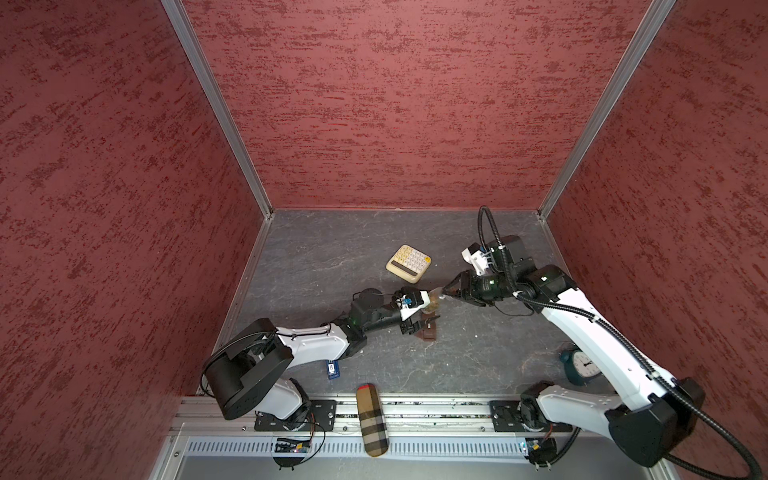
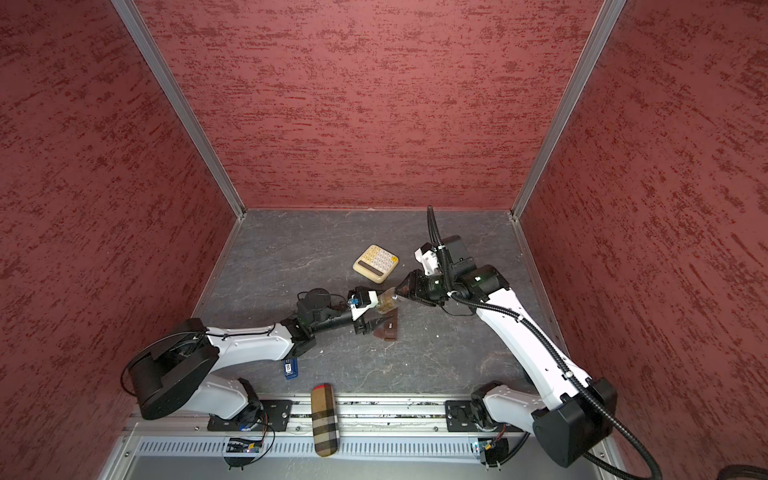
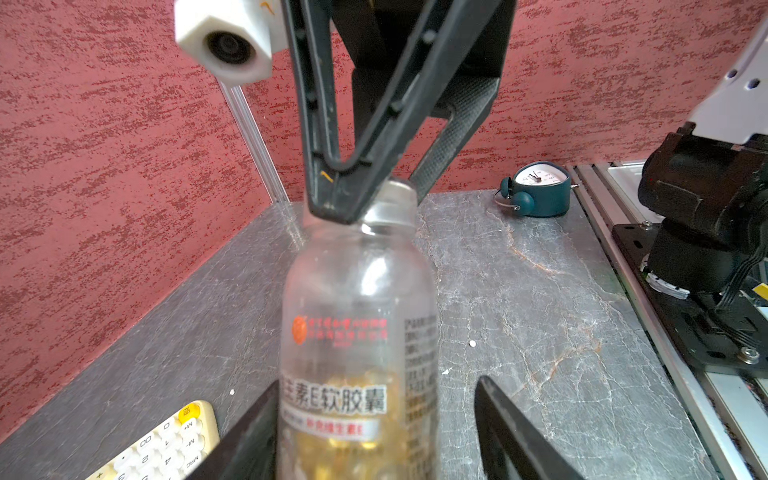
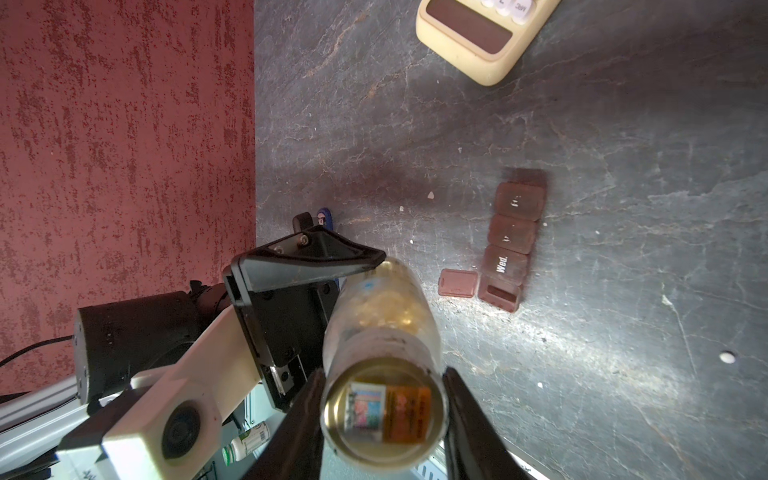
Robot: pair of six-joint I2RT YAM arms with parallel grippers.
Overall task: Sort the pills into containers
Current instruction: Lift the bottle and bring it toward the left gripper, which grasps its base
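Hanging over a grey tabletop [image 1: 332,257] inside red walls [image 1: 374,104], right jaws pinch a bottle [image 3: 357,311], left jaws spread around it.

Mottled red walls [image 1: 374,104]; grey veined stone floor [image 1: 332,249]; aluminium corner posts [image 1: 216,104].

Robot test cell, lab-type: red textured wall panels [image 1: 395,104] joined by aluminium corner profiles [image 1: 217,108] box in a dark stone-look table [image 1: 316,257]. Left arm [image 1: 311,340] and right arm [image 1: 602,332] are bolted to an aluminium rail [image 1: 436,415] at the front edge, with cabling exposed. Loose props: calculator [image 1: 408,264], alarm clock [image 1: 579,365].
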